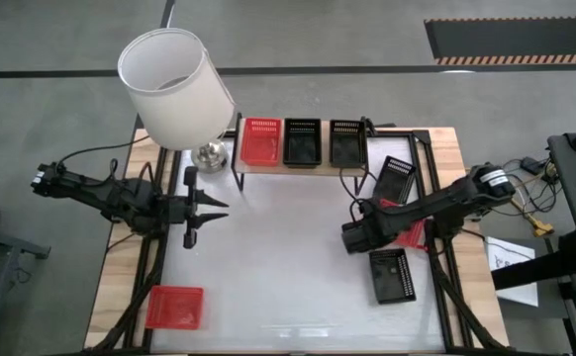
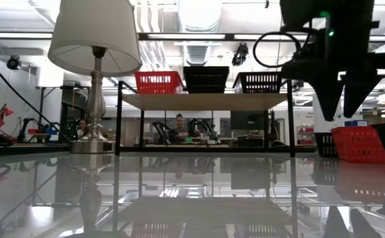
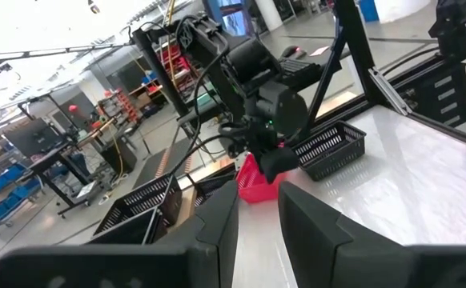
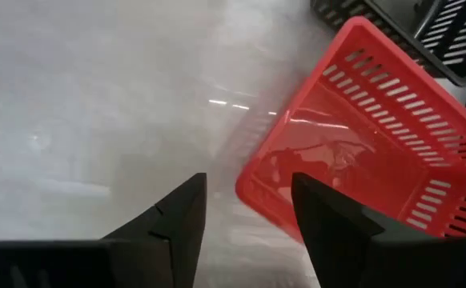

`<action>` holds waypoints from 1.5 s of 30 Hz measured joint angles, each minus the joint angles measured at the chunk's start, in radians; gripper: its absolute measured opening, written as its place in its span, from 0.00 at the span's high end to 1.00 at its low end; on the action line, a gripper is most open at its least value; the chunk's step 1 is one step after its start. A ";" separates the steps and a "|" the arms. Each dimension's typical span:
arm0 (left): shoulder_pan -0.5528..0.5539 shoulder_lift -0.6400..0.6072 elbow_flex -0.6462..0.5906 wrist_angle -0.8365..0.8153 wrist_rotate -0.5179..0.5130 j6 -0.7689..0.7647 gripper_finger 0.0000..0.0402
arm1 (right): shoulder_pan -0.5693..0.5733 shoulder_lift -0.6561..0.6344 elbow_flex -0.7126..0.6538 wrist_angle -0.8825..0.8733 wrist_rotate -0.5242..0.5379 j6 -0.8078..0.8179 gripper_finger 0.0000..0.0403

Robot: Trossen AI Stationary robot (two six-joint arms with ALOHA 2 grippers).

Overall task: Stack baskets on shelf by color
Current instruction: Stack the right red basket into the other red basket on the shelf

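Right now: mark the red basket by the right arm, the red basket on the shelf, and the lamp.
red basket by the right arm (image 4: 361, 152): right wrist view, on its glossy floor.
red basket on the shelf (image 1: 260, 141): high view, on its inside bottom.
lamp (image 2: 94, 33): low view, on the white shade.

Red and black slotted baskets, pale wood shelf

Shelf (image 1: 303, 166) plank light wood, legs black; on it one red basket (image 1: 260, 141), two black baskets (image 1: 302, 142). Lower left, another red basket (image 1: 175, 307); white lampshade (image 1: 172, 87).
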 joint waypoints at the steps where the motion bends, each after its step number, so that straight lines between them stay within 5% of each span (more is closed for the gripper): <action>1: 0.000 0.000 0.000 0.000 0.000 0.000 0.81 | -0.006 0.007 0.000 0.001 0.001 -0.004 0.56; 15: 0.000 0.000 0.000 -0.026 -0.004 0.000 0.81 | -0.028 0.143 0.000 0.003 0.001 -0.007 0.60; 35: 0.000 0.007 0.000 -0.026 -0.005 0.003 0.81 | -0.027 0.168 0.000 0.050 -0.025 0.028 0.89; 45: 0.000 0.008 0.000 -0.062 -0.009 0.033 0.81 | -0.027 0.168 0.090 0.046 -0.043 -0.074 0.93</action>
